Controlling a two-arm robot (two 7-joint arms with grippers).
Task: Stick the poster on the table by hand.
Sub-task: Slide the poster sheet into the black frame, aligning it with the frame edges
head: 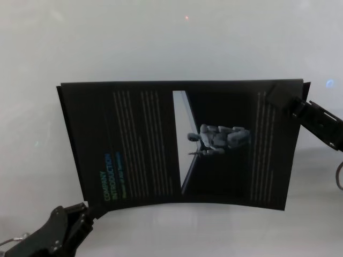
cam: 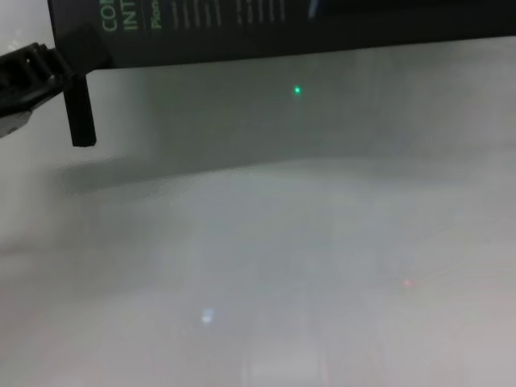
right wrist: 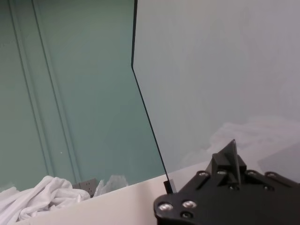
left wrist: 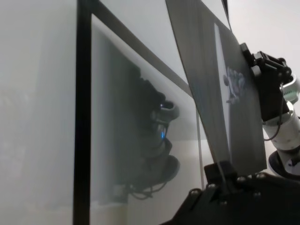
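Note:
The poster [head: 177, 142], a large black sheet with a teal heading, columns of white text and a pale fold-like line, hangs slightly curved above the pale table [head: 161, 37]. My left gripper [head: 81, 210] is shut on its near left corner. My right gripper [head: 278, 95] is shut on its far right corner. In the left wrist view the fingers [left wrist: 224, 172] pinch the poster's edge [left wrist: 211, 84], and the right gripper [left wrist: 257, 63] shows at the far corner. In the right wrist view the fingers [right wrist: 228, 161] pinch the sheet [right wrist: 211, 70]. The chest view shows the poster's lower edge [cam: 282, 32] above the table [cam: 282, 242].
A crumpled white cloth [right wrist: 37, 194] lies by a teal wall beyond the table in the right wrist view. A black-framed glass panel [left wrist: 83, 117] stands to one side in the left wrist view. A shadow lies on the table under the poster.

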